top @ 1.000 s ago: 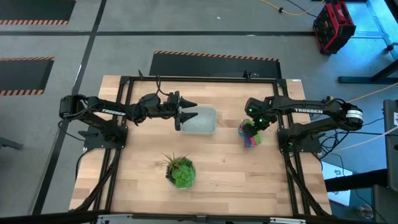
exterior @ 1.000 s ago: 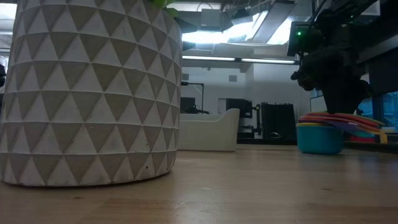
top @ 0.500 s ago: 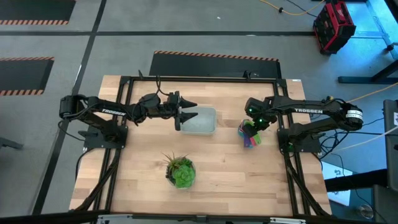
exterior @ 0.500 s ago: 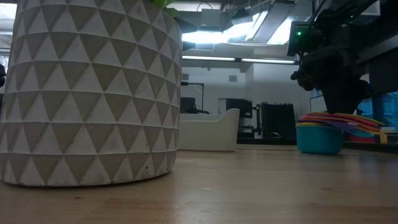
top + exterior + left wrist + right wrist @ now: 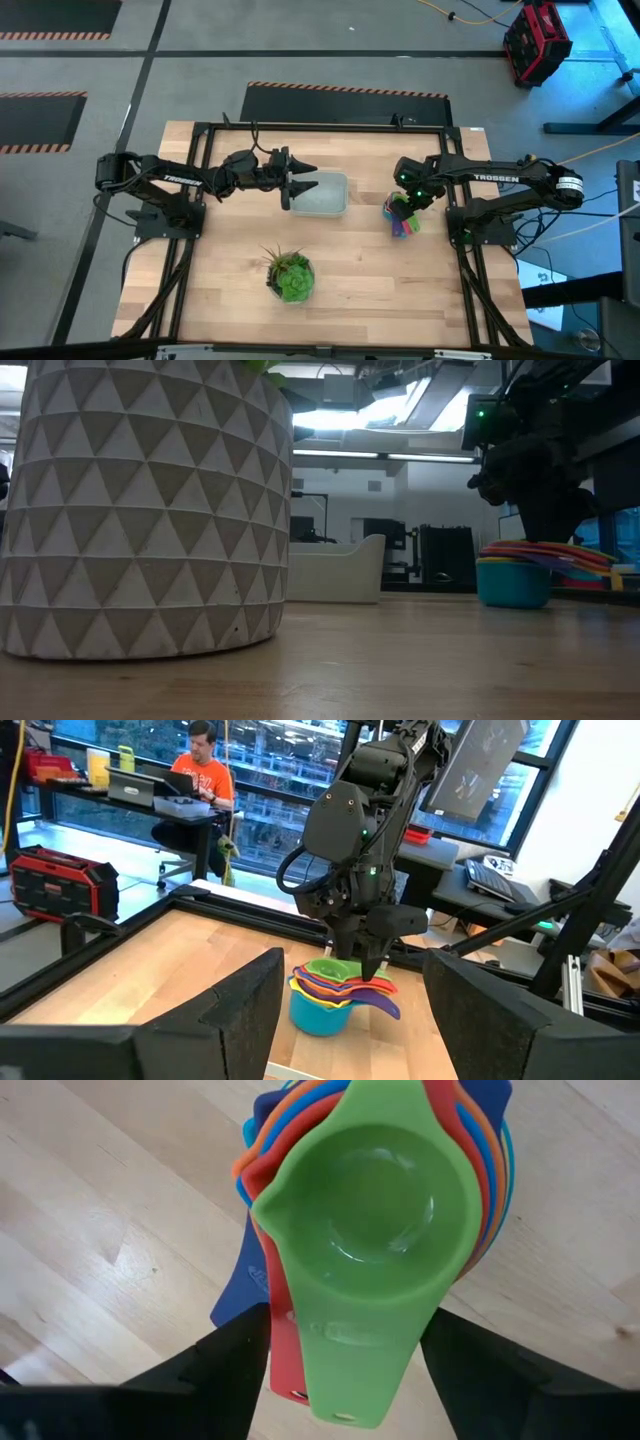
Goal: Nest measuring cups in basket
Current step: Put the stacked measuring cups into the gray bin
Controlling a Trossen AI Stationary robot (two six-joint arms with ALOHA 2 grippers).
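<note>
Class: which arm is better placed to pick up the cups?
Right. The right gripper is partly closed at the stacked cups; the left gripper waits at the basket.

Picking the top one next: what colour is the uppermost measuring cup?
Green; the uppermost measuring cup shows best in the right wrist view.

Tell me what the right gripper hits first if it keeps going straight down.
The right gripper points down at the stacked measuring cups; it would likely meet the green top cup's handle first.
</note>
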